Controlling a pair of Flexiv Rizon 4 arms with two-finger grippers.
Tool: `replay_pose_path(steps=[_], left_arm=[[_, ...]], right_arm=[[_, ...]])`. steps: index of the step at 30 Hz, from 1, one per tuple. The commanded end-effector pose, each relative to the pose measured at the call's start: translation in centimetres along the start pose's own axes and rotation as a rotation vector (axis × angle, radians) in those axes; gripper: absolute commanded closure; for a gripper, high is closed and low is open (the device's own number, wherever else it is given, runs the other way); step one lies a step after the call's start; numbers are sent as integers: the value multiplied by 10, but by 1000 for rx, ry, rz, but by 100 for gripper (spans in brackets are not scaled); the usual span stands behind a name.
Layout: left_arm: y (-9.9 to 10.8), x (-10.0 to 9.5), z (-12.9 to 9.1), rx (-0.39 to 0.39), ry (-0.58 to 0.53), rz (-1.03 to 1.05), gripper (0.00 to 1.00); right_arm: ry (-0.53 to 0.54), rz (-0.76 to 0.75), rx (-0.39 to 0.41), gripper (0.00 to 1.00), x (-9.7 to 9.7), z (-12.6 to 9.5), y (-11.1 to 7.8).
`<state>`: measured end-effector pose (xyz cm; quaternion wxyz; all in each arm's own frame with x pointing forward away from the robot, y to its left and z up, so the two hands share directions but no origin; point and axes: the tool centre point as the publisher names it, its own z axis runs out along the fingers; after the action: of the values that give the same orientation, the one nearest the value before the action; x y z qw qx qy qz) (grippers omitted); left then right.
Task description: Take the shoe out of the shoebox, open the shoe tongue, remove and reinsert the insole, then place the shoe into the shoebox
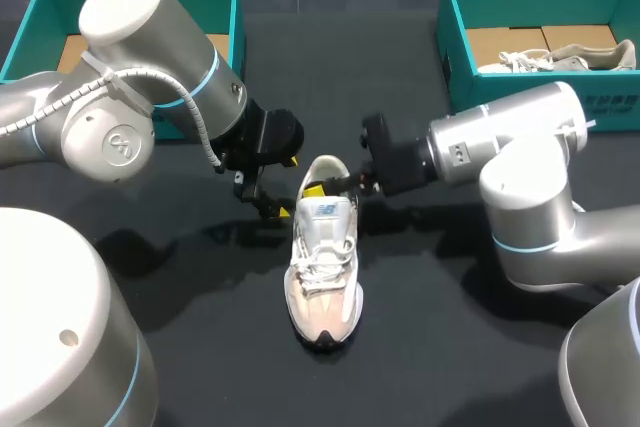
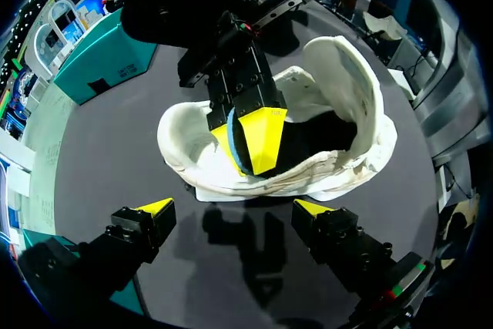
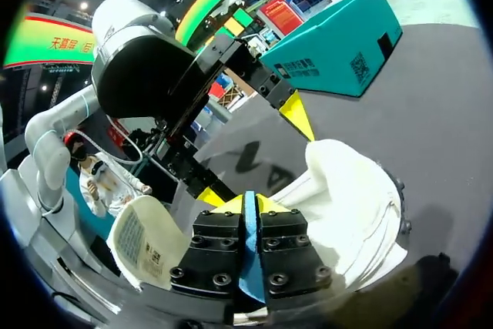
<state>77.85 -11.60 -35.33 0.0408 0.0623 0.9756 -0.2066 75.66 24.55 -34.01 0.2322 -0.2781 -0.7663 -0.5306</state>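
A white and pink sneaker [image 1: 322, 267] lies in the middle of the black table, toe toward the front edge. My right gripper [image 1: 322, 187] reaches into the shoe's heel opening. In the right wrist view it [image 3: 248, 204] is shut on the thin blue edge of the insole [image 3: 249, 240], with the white shoe [image 3: 347, 190] around it and the tongue [image 3: 142, 240] folded back. My left gripper [image 1: 285, 187] hangs open just left of the heel. In the left wrist view its [image 2: 235, 209] fingers stand wide apart short of the shoe [image 2: 339, 59], facing the right gripper [image 2: 254, 140].
A teal shoebox [image 1: 40, 17] stands at the back left behind my left arm. A second teal shoebox [image 1: 460, 37] at the back right holds another pale shoe [image 1: 570, 57]. Both arms crowd the table's middle from either side.
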Motion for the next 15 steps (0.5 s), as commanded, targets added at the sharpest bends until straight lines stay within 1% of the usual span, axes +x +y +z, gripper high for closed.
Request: replay_pose_path(steps=[1,2,4,9,15], left_arm=[[0,1,0,-3,-2,0,0],[0,1,0,-3,-2,0,0],[0,1,0,-3,-2,0,0],[0,1,0,-3,-2,0,0],[0,1,0,-3,-2,0,0]], right_arm=[[-29,-32,3,60,11,-5,7],[-36,-44,6,57,12,-6,10],[-48,-66,12,56,15,-8,15],[-77,-107,23,57,20,-14,24],[-122,-132,22,56,24,-25,29]])
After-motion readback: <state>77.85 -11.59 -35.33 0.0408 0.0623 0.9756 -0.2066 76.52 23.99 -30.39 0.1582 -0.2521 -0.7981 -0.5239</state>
